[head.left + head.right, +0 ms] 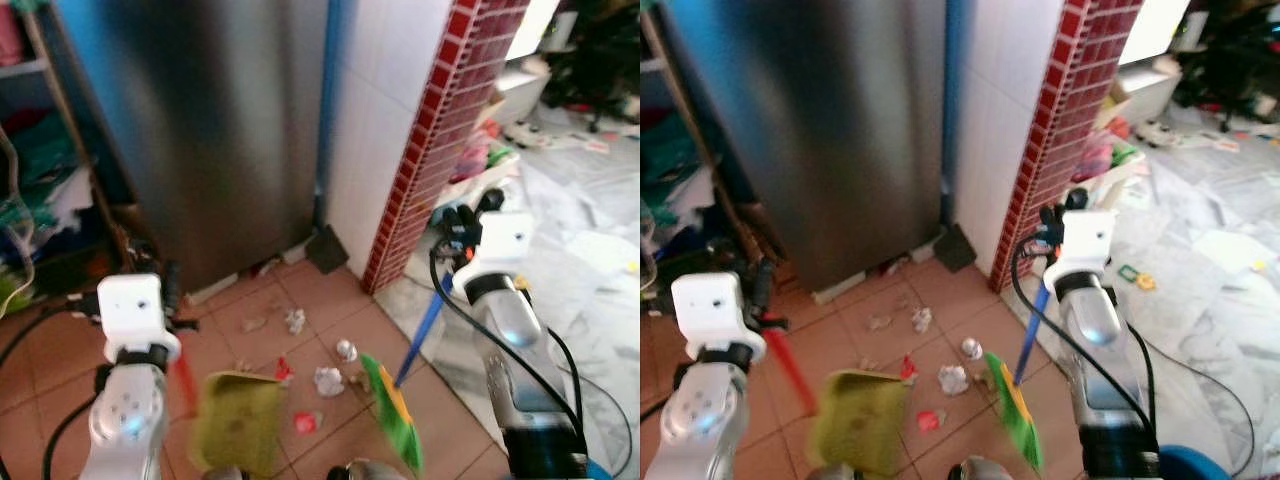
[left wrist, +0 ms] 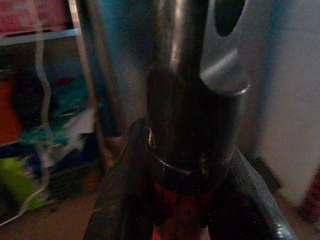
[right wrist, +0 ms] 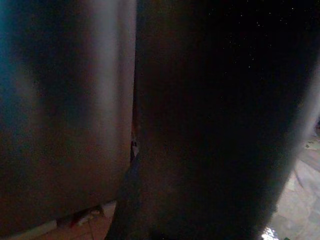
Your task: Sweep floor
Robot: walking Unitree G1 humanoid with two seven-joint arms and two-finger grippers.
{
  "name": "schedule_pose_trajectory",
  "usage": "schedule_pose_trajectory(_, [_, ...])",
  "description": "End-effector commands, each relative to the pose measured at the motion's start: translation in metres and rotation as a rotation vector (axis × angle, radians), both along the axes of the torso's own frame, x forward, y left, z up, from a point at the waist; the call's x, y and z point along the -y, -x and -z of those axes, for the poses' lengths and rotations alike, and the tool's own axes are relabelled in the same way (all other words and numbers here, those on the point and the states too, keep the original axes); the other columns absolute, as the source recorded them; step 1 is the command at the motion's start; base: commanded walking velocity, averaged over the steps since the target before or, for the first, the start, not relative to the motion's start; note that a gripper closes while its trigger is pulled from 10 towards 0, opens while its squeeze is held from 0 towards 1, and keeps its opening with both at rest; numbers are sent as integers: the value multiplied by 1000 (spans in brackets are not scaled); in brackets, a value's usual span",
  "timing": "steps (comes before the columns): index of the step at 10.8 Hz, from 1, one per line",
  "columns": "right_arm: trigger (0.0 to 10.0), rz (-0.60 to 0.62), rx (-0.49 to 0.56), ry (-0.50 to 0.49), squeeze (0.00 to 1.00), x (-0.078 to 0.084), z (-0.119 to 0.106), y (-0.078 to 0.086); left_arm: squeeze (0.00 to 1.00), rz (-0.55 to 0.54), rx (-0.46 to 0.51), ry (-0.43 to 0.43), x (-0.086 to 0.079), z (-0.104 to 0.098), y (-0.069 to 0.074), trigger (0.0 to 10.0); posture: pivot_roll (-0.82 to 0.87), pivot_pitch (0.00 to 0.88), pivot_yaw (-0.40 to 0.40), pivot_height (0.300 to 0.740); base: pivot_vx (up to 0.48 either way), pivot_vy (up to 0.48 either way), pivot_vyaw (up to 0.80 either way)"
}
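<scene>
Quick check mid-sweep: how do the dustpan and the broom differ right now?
The dustpan is yellow-green on a red handle, on the left gripper's side; the broom has green bristles on a blue handle, on the right gripper's side. The dustpan is broad, the broom head narrow. Both flank the litter.

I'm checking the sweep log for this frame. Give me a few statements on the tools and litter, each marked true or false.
1. The left claw holds the red handle of a yellow-green dustpan. True.
2. The broom has a red handle. False: it is blue, in the right claw.
3. Litter lies on the terracotta tiles. True.
4. The fridge is white. False: it is steel grey.
</scene>
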State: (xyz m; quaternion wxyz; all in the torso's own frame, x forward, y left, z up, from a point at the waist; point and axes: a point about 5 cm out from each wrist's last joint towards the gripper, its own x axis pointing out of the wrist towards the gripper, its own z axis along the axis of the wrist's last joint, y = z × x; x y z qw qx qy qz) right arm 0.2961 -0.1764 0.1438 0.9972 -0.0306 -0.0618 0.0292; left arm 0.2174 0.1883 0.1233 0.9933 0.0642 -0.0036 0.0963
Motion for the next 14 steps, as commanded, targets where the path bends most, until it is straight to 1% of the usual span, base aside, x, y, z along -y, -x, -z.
schedule_pose_trajectory(1, [10000,27,53,19,0,6,-10,-4,0,-11,80,-14,0,-12,-6,10000,-3,60,-68,740,0,0,0])
schedule_pose_trajectory(2, [10000,27,56,20,0,5,-11,-7,0,-36,97,-10,-2,-11,-15,10000,-11,64,-71,740,0,0,0])
schedule_pose_trajectory(3, [10000,16,62,12,0,2,-15,-12,0,-37,123,-5,1,-11,-27,10000,-17,70,-81,740,0,0,0])
schedule_pose_trajectory(5, [10000,-4,81,15,0,-2,-20,-17,0,-27,151,-8,6,-8,-45,10000,-23,72,-87,740,0,0,0])
schedule_pose_trajectory(6, [10000,4,88,35,0,-1,-19,-22,0,-24,154,1,10,-3,-59,10000,-43,75,-87,740,0,0,0])
schedule_pose_trajectory(7, [10000,13,97,45,0,0,-21,-24,0,-14,157,12,15,1,-67,10000,-52,77,-83,740,0,0,0])
schedule_pose_trajectory(8, [10000,28,110,54,0,2,-24,-26,0,12,115,24,23,13,-78,10000,-68,80,-73,740,0,0,0])
schedule_pose_trajectory(10, [10000,46,115,68,0,6,-22,-25,0,39,87,30,30,17,-84,10000,-70,82,-67,740,0,0,0])
schedule_pose_trajectory(11, [10000,47,112,72,0,5,-20,-25,0,12,75,57,30,19,-82,10000,-69,84,-68,740,0,0,0])
schedule_pose_trajectory(12, [10000,43,111,71,0,1,-18,-25,0,30,89,36,33,19,-81,10000,-65,87,-69,740,0,0,0])
schedule_pose_trajectory(13, [10000,38,104,67,0,-1,-16,-25,0,28,81,42,33,23,-81,10000,-66,88,-75,740,0,0,0])
schedule_pose_trajectory(14, [10000,25,93,51,0,-8,-13,-24,0,19,85,44,32,25,-87,10000,-76,88,-77,740,0,0,0])
